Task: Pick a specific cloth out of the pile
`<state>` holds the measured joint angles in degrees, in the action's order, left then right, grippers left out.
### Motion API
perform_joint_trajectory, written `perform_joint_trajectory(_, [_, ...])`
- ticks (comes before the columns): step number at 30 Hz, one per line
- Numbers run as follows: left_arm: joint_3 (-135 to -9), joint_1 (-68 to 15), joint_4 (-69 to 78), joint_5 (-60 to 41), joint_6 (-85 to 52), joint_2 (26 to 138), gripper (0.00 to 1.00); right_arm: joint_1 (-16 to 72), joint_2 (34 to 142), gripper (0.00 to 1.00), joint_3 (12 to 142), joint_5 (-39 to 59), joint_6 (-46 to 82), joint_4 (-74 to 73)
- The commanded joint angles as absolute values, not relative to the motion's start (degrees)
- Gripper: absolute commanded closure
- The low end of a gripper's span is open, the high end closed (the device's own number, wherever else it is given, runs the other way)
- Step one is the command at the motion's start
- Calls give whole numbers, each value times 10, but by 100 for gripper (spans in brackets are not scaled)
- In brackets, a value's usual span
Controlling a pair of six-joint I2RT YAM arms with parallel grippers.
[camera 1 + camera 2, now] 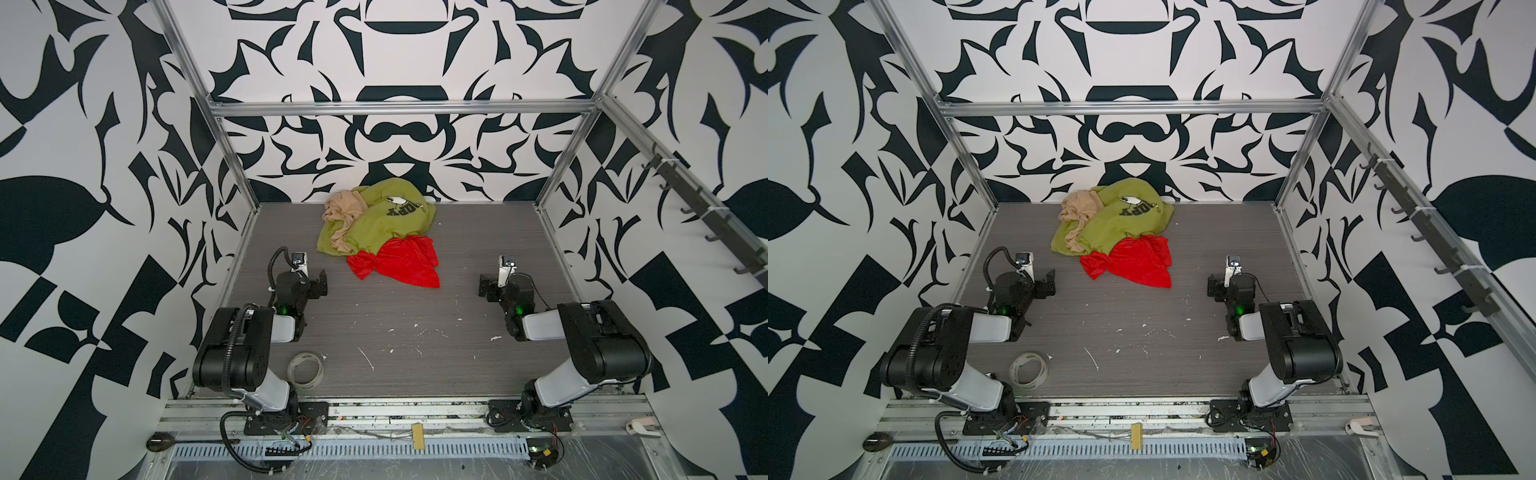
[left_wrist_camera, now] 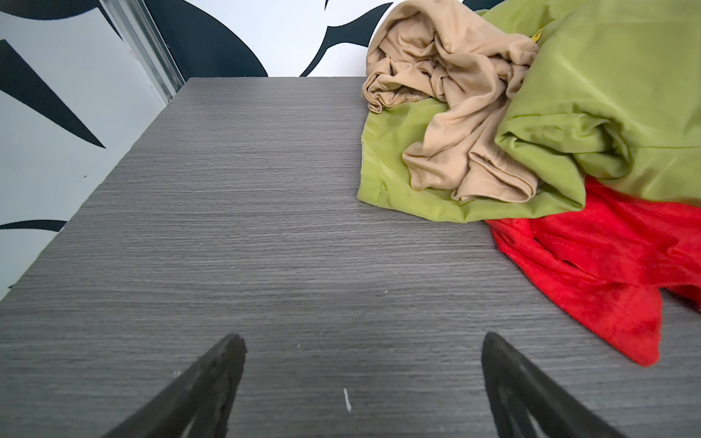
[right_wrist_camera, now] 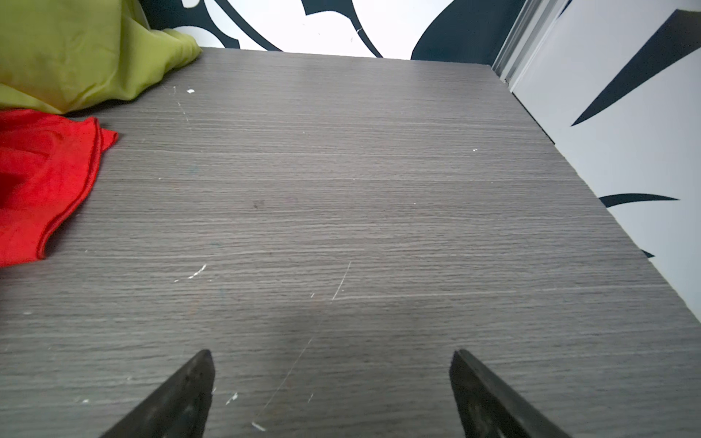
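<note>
The red cloth (image 1: 399, 262) (image 1: 1129, 264) lies crumpled on the grey table, its back edge tucked under the pile. The pile, an olive-green shirt (image 1: 386, 224) (image 1: 1121, 226) with a beige cloth (image 1: 340, 212) on its left side, sits against the back wall. My left gripper (image 1: 320, 282) (image 2: 362, 341) hovers open and empty left of the red cloth (image 2: 599, 265). On the other side of the cloth (image 3: 38, 178), my right gripper (image 1: 484, 286) (image 3: 330, 356) is open and empty too. Neither touches any fabric.
A roll of clear tape (image 1: 306, 370) lies on the table by the left arm's base. Patterned walls and aluminium posts (image 1: 232, 153) close in the table on three sides. A rail of hooks (image 1: 706, 216) runs along the right wall.
</note>
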<state>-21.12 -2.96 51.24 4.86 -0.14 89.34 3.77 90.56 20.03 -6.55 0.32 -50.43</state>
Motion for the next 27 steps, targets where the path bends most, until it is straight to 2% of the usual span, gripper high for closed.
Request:
perform_joint_trajectory(1, [-212, -29, 524, 48, -1, 892, 1, 36, 888, 1, 200, -78, 11, -526])
perform_joint_trajectory(6, [-235, -38, 441, 104, -11, 835, 0, 36, 853, 1, 197, -125, 31, -506])
perform_joint_trajectory(10, [-265, -39, 347, 110, -17, 778, 1, 38, 789, 1, 240, -141, 36, -379])
perform_joint_trajectory(14, [-292, -40, 320, 125, -51, 738, 1, 48, 727, 1, 281, -153, 50, -288])
perform_joint_trajectory(19, [-362, -63, 221, 128, -72, 695, 0, 63, 650, 1, 372, -160, 131, -131])
perform_joint_trajectory(27, [-496, -105, 54, 90, -122, 712, 1, 110, 672, 3, 465, -144, 224, -37])
